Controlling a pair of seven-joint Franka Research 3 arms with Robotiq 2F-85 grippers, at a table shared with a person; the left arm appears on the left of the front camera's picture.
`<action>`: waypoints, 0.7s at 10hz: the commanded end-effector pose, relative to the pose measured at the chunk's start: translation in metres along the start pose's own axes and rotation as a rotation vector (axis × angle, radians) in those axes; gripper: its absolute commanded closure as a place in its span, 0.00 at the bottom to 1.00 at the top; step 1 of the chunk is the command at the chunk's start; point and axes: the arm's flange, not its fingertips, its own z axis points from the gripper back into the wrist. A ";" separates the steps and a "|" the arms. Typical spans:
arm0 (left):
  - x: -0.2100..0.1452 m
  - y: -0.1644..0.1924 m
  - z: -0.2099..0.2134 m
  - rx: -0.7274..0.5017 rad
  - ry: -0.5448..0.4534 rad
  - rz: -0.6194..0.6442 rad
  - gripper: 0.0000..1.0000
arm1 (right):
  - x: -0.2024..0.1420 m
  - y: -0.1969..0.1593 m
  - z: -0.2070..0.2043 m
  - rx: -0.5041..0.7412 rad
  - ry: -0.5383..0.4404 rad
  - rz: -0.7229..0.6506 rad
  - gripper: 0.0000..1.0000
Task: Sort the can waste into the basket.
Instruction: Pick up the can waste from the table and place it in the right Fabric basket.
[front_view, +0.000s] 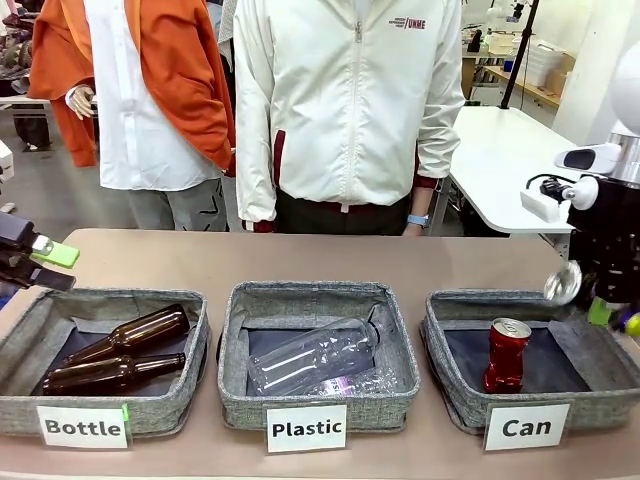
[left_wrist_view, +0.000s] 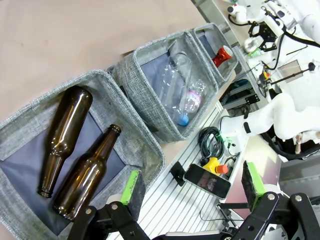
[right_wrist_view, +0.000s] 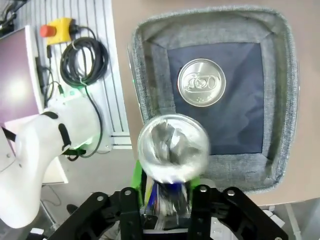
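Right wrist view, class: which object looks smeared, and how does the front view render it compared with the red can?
Right wrist view: the crushed can between the right gripper fingers is smeared, while the red can top is sharp. Front view: that can is a blurred silver disc above the Can basket; the red can is crisp.
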 end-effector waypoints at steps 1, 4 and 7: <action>-0.003 -0.001 0.002 -0.007 0.008 0.002 0.00 | 0.005 -0.007 0.006 -0.004 0.040 -0.085 0.00; -0.003 -0.001 0.002 -0.007 0.008 0.002 0.00 | 0.006 -0.014 0.003 -0.002 0.040 -0.150 0.00; -0.003 -0.001 0.002 -0.007 0.008 0.002 0.00 | 0.007 -0.024 0.016 0.100 -0.338 -0.390 0.00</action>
